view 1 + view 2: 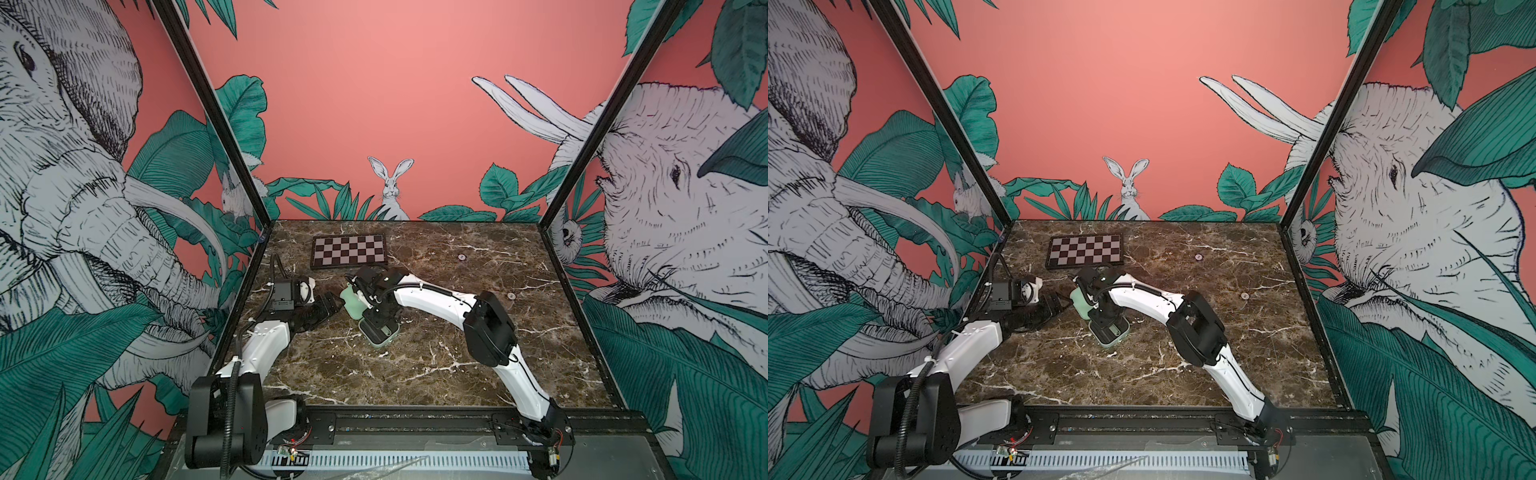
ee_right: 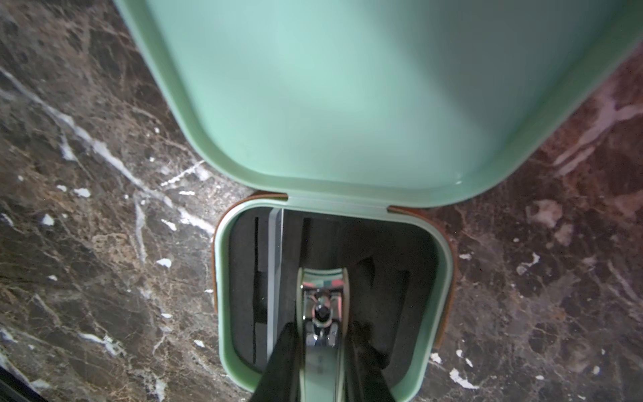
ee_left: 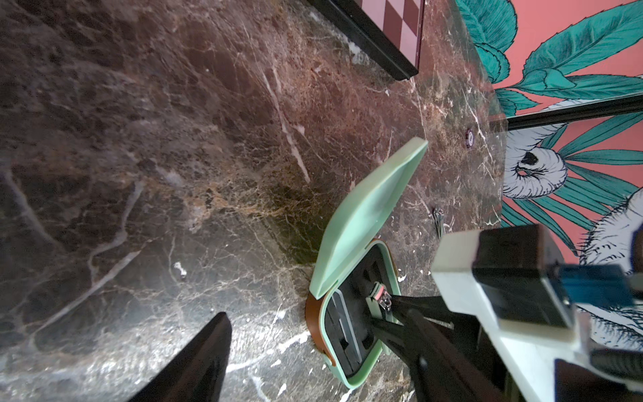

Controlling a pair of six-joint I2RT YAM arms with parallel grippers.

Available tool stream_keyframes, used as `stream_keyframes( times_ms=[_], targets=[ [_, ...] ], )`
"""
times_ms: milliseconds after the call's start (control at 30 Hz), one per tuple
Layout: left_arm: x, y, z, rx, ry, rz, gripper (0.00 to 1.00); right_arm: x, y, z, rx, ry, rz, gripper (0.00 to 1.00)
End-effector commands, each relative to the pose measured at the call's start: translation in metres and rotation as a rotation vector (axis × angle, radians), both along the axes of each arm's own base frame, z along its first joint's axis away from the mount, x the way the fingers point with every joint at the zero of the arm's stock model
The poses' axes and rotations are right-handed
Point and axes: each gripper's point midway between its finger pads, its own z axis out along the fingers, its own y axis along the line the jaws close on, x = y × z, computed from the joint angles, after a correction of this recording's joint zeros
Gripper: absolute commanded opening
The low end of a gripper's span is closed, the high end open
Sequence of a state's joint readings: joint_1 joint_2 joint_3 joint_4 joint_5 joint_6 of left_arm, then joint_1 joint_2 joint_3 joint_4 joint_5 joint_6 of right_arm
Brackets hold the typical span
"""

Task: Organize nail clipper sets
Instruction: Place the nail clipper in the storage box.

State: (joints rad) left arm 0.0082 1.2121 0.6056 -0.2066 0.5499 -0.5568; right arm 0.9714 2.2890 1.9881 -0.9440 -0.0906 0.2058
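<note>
The mint-green case of the nail clipper set lies open on the marble, its lid tilted up toward the left arm. My right gripper reaches into the case's dark tray, shut on a mint-and-chrome nail clipper just above the tray. A slim grey tool lies in a slot beside it. My left gripper is open and empty, just left of the lid and apart from it. In the left wrist view, both fingers of that gripper show, one on each side of the case.
A brown-and-pale checkerboard lies flat at the back, just behind the case. Two small round markers sit on the right half of the table. A small metal tool lies loose on the marble beyond the case.
</note>
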Motion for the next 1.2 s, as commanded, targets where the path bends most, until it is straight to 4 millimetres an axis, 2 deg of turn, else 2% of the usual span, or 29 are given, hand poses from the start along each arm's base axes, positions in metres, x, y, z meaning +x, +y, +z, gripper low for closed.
stream_keyframes(
  times_ms=[0,333,900,1167],
  targets=[
    [-0.001,0.002,-0.002,0.007,-0.007,0.003,0.8,-0.004,0.004,0.003,-0.002,0.013,0.006,0.11],
    [-0.001,0.002,-0.003,0.007,-0.008,0.003,0.8,-0.007,0.017,-0.006,0.012,0.027,-0.008,0.11],
    [-0.002,0.001,-0.004,0.003,-0.005,0.0,0.8,-0.001,0.013,-0.023,-0.026,0.011,-0.04,0.12],
    [-0.003,0.001,-0.004,0.002,-0.004,-0.001,0.8,0.005,0.013,-0.015,-0.028,-0.014,-0.037,0.12]
  ],
)
